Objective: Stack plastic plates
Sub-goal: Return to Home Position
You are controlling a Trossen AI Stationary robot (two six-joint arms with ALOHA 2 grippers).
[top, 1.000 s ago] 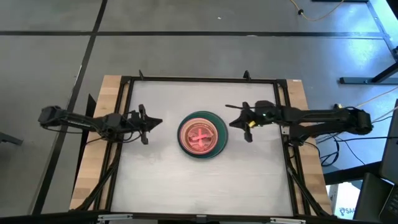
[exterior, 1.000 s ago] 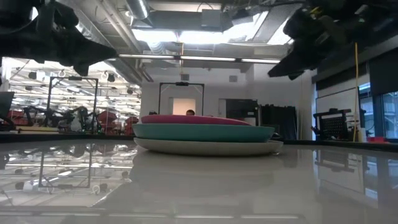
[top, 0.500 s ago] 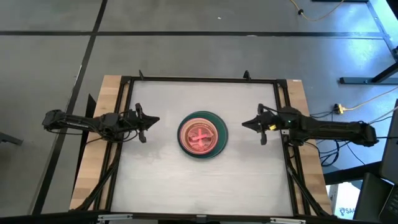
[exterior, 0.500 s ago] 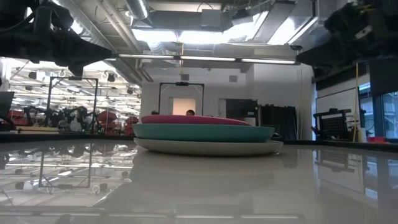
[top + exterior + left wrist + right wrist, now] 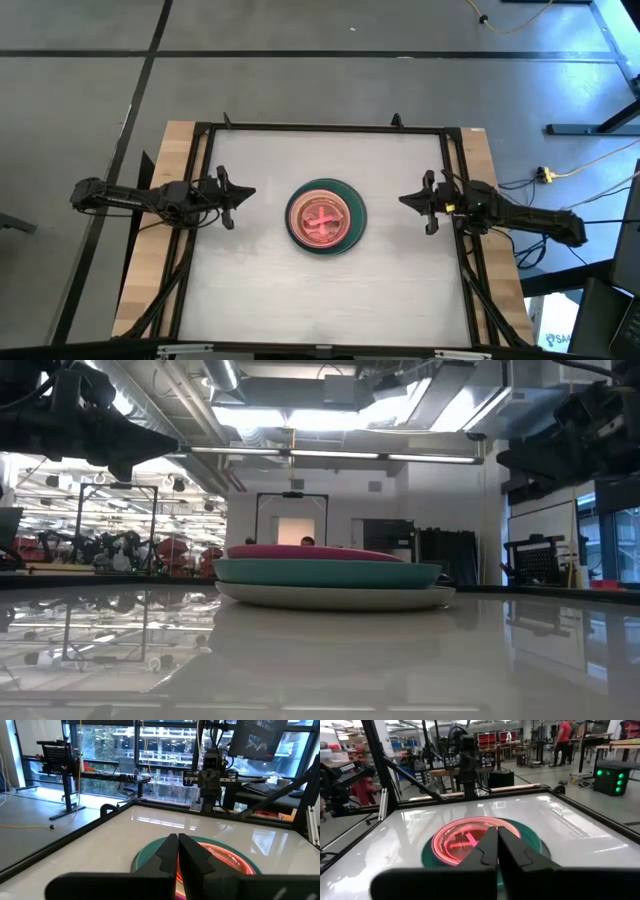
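plate stack [image 5: 326,216]: between the two grippers, touching neither
left gripper [image 5: 248,193]: fingers together, empty
right gripper [image 5: 404,201]: fingers together, empty

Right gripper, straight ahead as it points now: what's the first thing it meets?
Likely the plate stack in the middle: the right gripper, shut, points across at it. In the low view it hangs higher than the stack, so it might instead pass over toward the left gripper opposite.
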